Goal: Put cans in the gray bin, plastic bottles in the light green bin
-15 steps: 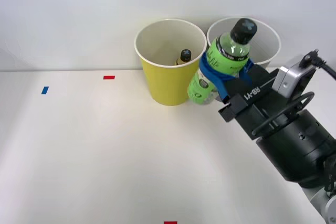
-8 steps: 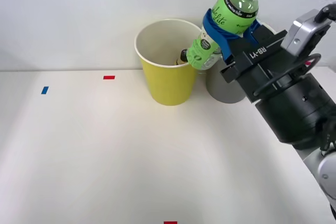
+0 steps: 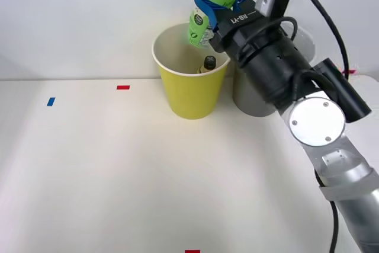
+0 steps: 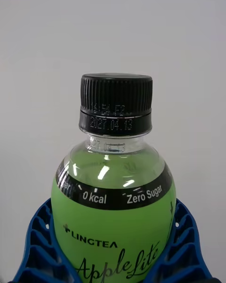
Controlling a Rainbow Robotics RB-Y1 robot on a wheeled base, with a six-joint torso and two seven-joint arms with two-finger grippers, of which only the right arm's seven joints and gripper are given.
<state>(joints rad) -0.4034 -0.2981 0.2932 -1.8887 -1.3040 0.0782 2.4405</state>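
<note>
White table (image 3: 106,164), red tape mark (image 3: 122,87), pale wall (image 3: 77,16).

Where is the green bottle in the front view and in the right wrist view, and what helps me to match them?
Front view: the green bottle is at the top centre, held above the light green bin by the right pincer.
Right wrist view: it stands at the centre, black cap up.
Shared landmark: the blue ribbed fingers clamped on its label.

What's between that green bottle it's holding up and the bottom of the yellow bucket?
In the front view, a second bottle with a black cap stands inside the light green bin, right below the held green bottle.
</note>
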